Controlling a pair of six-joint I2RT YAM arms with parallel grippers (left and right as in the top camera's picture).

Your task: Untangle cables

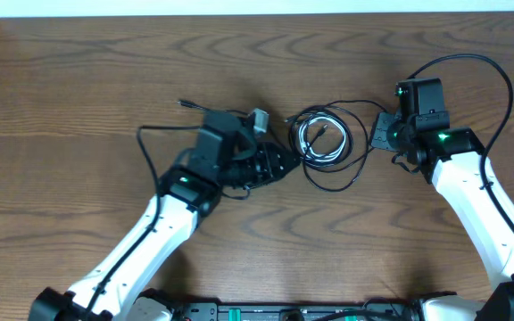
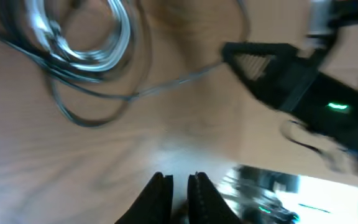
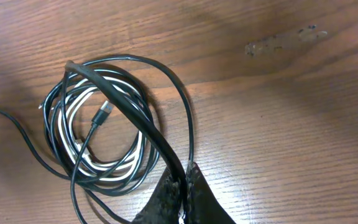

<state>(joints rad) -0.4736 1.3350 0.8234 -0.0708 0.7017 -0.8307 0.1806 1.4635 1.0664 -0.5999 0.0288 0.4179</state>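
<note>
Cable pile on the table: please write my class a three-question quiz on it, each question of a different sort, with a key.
1. Short answer: what does the left gripper hold?
2. True or false: the white cable lies coiled among the loops of the black cable.
3. Which gripper pinches the black cable? A left gripper; B right gripper; C neither.
Key: 1 nothing; 2 true; 3 B.

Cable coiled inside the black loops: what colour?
White. The white cable lies coiled within the black cable; clearest in the right wrist view.
</note>
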